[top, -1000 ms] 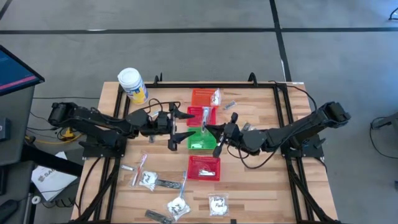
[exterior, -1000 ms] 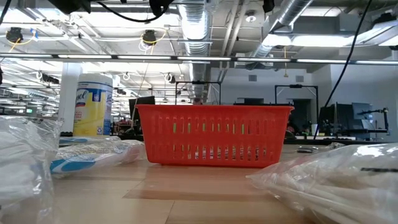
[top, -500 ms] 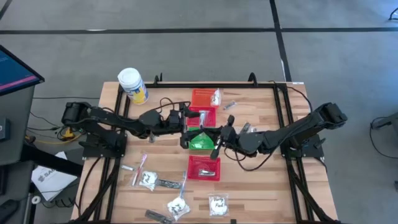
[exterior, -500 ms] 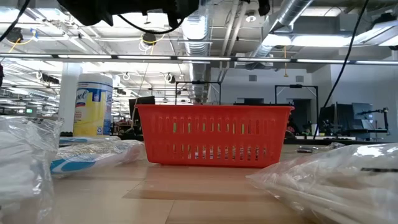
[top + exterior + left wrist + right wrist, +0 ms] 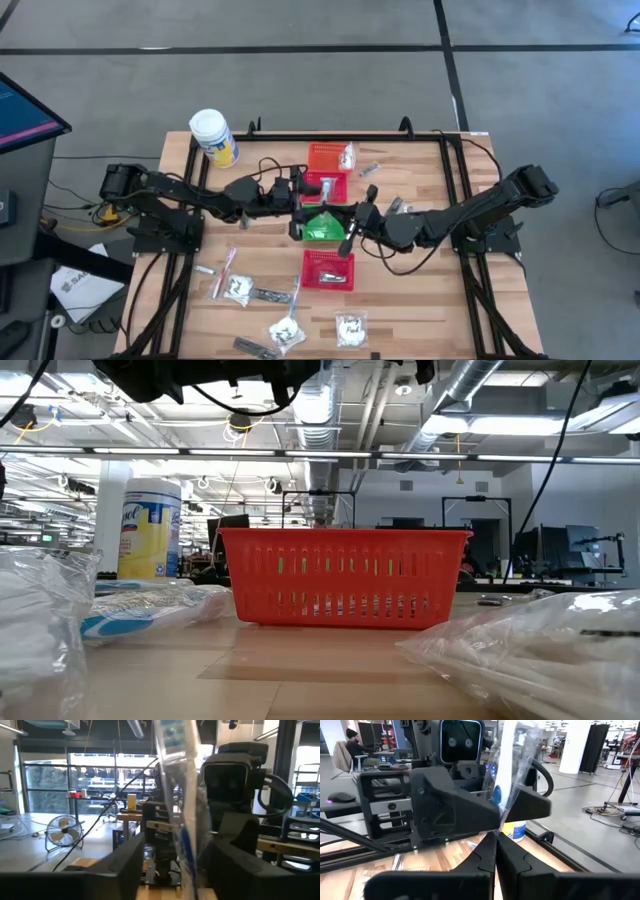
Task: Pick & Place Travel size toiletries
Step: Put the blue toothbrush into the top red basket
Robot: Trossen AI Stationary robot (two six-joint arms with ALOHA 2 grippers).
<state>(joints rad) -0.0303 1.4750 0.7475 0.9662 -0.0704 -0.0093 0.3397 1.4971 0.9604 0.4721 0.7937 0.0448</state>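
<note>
We judge the wrapped toothbrush point(image 5: 507, 767) to be very light, stiff along its handle but sheathed in thin, slippery, crinkly film. The safest hold looks to be across the handle through the wrap, not on the loose film at the ends.

It stands upright at the centre of the high view, over the green basket point(image 5: 322, 227), passing between the two arms.

In the right wrist view, the right gripper point(image 5: 496, 851) has its fingers pressed together at the bottom centre, pinching the pack's lower end.

The left gripper point(image 5: 172, 865) faces it. In the left wrist view its fingers stand on either side of the pack point(image 5: 182, 790), partly closed. We cannot tell whether they already touch the film.

More sachets point(image 5: 351, 327) and brushes lie along the bottom of the table point(image 5: 420, 300).
</note>
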